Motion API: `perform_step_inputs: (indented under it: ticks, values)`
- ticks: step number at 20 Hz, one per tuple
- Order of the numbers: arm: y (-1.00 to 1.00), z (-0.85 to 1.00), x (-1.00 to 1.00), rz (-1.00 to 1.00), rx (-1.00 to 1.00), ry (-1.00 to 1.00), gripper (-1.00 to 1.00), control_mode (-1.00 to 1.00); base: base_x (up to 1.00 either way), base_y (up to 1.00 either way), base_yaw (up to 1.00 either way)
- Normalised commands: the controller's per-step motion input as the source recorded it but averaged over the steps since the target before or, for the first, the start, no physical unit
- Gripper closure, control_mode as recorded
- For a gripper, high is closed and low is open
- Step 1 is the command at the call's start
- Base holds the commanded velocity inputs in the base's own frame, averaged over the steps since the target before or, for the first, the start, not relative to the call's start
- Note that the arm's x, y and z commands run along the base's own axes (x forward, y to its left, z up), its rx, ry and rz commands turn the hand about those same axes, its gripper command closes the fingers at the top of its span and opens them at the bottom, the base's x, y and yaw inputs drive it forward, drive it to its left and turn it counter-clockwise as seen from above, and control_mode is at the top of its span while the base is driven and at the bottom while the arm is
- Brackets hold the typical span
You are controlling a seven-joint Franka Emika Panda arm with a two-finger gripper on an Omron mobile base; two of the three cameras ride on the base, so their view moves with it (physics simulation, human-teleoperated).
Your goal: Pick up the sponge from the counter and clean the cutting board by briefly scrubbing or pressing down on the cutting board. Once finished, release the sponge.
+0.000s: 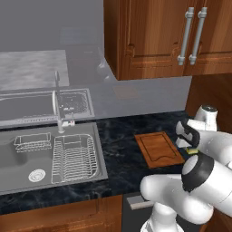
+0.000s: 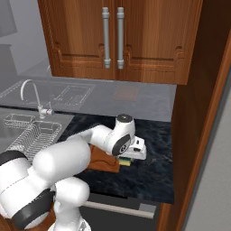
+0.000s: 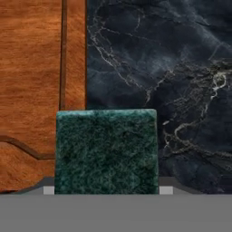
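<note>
At the right edge of the cutting board point(image 3: 31, 81), the gripper point(image 3: 106, 190) is closed on the sponge point(image 3: 106, 152), a finger against each side and the green scrubbing face toward the camera. The sponge is over the dark counter point(image 3: 172, 68) just right of the board, so it likely needs carrying leftward over the wood before pressing down.

Dark black marble-like stone counter point(image 1: 122, 158) (faint pale veins) bears a flat reddish-brown wooden cutting board point(image 1: 156, 147) beside a steel sink point(image 1: 9, 156).
</note>
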Motion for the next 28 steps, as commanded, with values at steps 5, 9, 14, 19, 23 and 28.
perform_step_inputs:
  ticks: [5,9,14,19,23,28]
  values:
    - [0.03,0.33,-0.2,0.28,0.0,0.0,1.0,-1.0,0.0,0.0,0.0]
    - [0.16,0.06,-0.23,0.47,0.0,0.0,1.0,-1.0,0.0,0.0,0.0]
    - [0.22,0.0,-0.29,0.55,0.0,0.0,1.0,-1.0,0.0,0.0,0.0]
    - [0.32,0.03,-0.11,0.57,0.0,0.0,1.0,-1.0,0.0,0.0,0.0]
    - [0.3,0.13,0.03,0.49,0.0,0.08,1.0,-1.0,0.0,0.0,0.0]
    - [0.09,0.04,0.21,0.44,0.0,0.11,1.0,-1.0,0.0,0.0,0.0]
